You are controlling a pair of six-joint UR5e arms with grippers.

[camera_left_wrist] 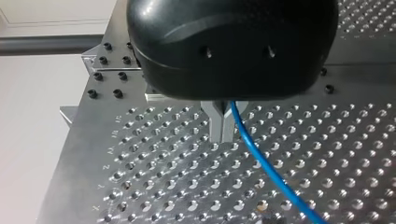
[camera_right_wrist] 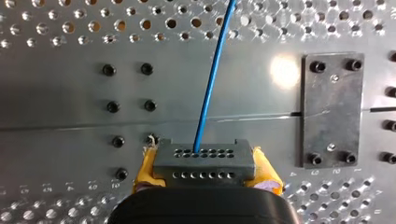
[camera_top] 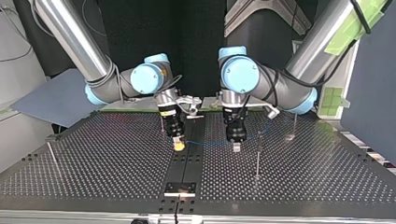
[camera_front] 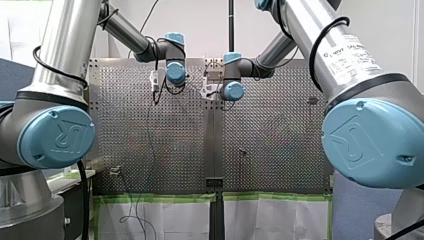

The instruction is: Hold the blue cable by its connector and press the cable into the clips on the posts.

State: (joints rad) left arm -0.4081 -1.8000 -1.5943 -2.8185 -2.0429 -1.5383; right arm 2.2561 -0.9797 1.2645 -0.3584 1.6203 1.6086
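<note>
The blue cable (camera_top: 208,143) stretches low over the perforated table (camera_top: 116,168) between my two grippers. In the right wrist view my right gripper (camera_right_wrist: 204,162) with yellow pads (camera_right_wrist: 148,163) is shut on the grey connector (camera_right_wrist: 205,173), and the cable (camera_right_wrist: 212,79) runs out of it ahead. In the top view this gripper (camera_top: 178,145) is left of the middle seam. My left gripper (camera_top: 236,147) is just right of that seam. Its metal fingers (camera_left_wrist: 217,126) stand together, and the cable (camera_left_wrist: 261,163) comes out beside them, close above the table.
A tall thin post (camera_top: 258,154) stands just beside my left gripper, and another post (camera_top: 295,122) stands further back at the top view's right. A short post (camera_top: 51,151) is at that view's left. A small bolted plate (camera_top: 180,187) lies on the seam near the front edge.
</note>
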